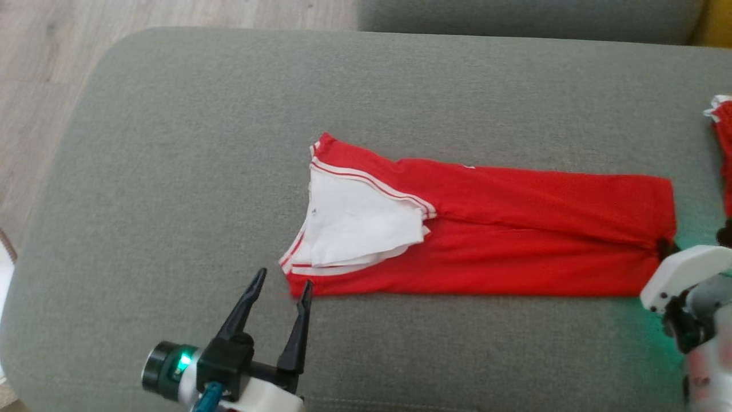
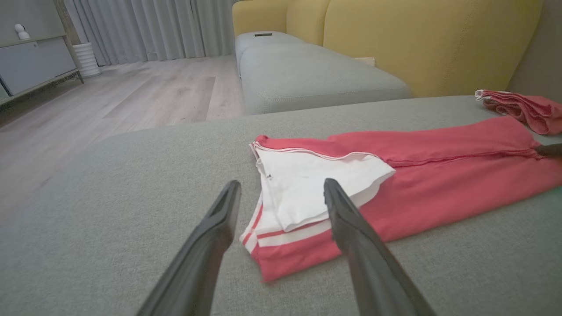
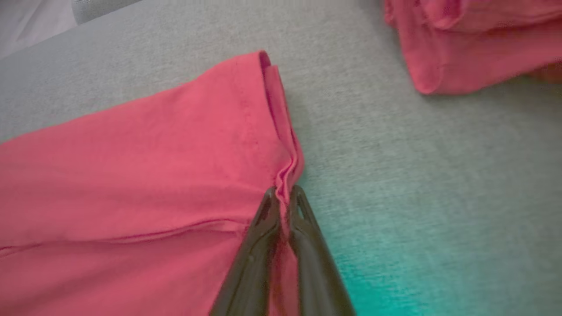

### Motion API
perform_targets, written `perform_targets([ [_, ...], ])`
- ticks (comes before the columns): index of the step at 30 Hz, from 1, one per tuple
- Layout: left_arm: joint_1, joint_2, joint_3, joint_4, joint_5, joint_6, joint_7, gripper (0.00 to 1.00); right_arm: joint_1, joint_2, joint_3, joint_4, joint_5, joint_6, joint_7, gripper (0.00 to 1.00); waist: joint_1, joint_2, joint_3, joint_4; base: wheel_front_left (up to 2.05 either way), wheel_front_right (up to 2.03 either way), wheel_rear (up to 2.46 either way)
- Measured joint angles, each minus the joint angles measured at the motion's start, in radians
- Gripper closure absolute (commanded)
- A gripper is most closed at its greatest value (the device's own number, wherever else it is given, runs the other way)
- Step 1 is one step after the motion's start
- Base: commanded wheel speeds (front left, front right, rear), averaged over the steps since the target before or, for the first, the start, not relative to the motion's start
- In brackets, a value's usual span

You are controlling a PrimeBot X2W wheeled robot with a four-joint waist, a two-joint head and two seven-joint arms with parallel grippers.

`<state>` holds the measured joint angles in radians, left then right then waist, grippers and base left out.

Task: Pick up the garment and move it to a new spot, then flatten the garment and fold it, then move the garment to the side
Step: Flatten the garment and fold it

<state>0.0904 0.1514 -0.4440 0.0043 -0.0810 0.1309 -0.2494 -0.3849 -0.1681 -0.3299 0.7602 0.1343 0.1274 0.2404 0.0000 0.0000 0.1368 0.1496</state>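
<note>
Nearest the robot, the left hand (image 1: 286,276), two long dark fingers on a pale wrist, stands wide open and empty just short of the garment's near striped corner. One fingertip is at the red hem, but I cannot tell whether it touches. The long red cotton garment with a white-striped edge and white inner panel (image 1: 514,229) lies flat as a narrow folded band across the middle of the grey woven sofa cushion (image 1: 171,143). At the garment's plain end the right hand (image 3: 285,191) is clamped shut on a small pleat of red hem, about midway along that edge.

The step in hand looks like a crosswise fold, and it wants only the plain end held. The left hand can stay open and clear while the right hand lifts the plain end. The right arm alone should then fold that end over, keeping the layers together so the lengthwise fold does not spill open.

Beyond the garment's plain end, and apart from it, lies a crumpled red cloth (image 1: 723,149) to be kept clear of. Farther off is the pale wood floor (image 1: 40,86).
</note>
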Motion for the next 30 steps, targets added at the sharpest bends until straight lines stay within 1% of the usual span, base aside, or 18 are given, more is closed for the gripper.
perform_targets([
  [3, 0.000, -0.001, 0.008, -0.001, 0.000, -0.002, 0.000, 0.00, 0.002, -0.031, -0.002, -0.011, -0.004, 0.000, -0.003, 1.00, 0.0000, 0.0000, -0.002, -0.016, 0.00, 0.00, 0.00],
  [9, 0.000, -0.001, 0.034, -0.012, 0.011, -0.008, 0.000, 0.00, -0.013, -0.111, -0.019, -0.090, 0.009, 0.000, 0.009, 1.00, 0.0000, 0.0000, 0.005, -0.060, 0.00, 0.00, 0.00],
  [13, -0.002, -0.001, 0.043, -0.015, 0.011, -0.008, 0.000, 0.00, -0.031, -0.116, 0.000, -0.177, 0.056, 0.000, 0.042, 1.00, 0.0000, 0.0000, 0.006, -0.088, 0.00, 0.00, 0.00],
  [15, -0.002, -0.002, 0.043, -0.015, 0.019, -0.011, 0.000, 0.00, -0.033, -0.104, 0.018, -0.231, 0.090, 0.000, 0.051, 1.00, 0.0001, 0.0000, 0.002, -0.097, 0.00, 0.00, 0.00],
  [16, -0.003, -0.003, 0.042, -0.014, 0.020, -0.017, 0.000, 0.00, -0.033, -0.093, 0.032, -0.262, 0.108, 0.000, 0.060, 1.00, 0.0000, 0.0000, -0.002, -0.099, 0.00, 0.00, 0.00],
  [20, -0.005, -0.008, 0.041, -0.014, 0.022, -0.018, 0.000, 0.00, -0.026, -0.041, 0.092, -0.404, 0.169, 0.000, 0.105, 1.00, 0.0000, 0.0000, -0.019, -0.098, 0.00, 0.00, 0.00],
  [23, -0.005, -0.014, 0.040, -0.013, 0.027, -0.018, 0.000, 0.00, 0.009, -0.003, 0.132, -0.505, 0.202, 0.000, 0.146, 1.00, 0.0000, 0.0000, -0.029, -0.083, 0.00, 0.00, 0.00],
  [24, -0.005, -0.014, 0.040, -0.013, 0.027, -0.018, 0.000, 0.00, 0.009, -0.003, 0.132, -0.505, 0.202, 0.000, 0.146, 1.00, 0.0000, 0.0000, -0.029, -0.083, 0.00, 0.00, 0.00],
  [28, -0.003, -0.028, 0.035, -0.007, 0.027, -0.027, 0.000, 0.00, 0.063, 0.056, 0.192, -0.604, 0.218, 0.000, 0.194, 1.00, -0.0001, 0.0000, -0.042, -0.049, 0.00, 0.00, 0.00],
  [30, -0.001, -0.031, 0.032, -0.003, 0.027, -0.034, 0.000, 0.00, 0.073, 0.078, 0.228, -0.634, 0.227, 0.000, 0.212, 1.00, -0.0001, 0.0000, -0.048, -0.028, 0.00, 0.00, 0.00],
])
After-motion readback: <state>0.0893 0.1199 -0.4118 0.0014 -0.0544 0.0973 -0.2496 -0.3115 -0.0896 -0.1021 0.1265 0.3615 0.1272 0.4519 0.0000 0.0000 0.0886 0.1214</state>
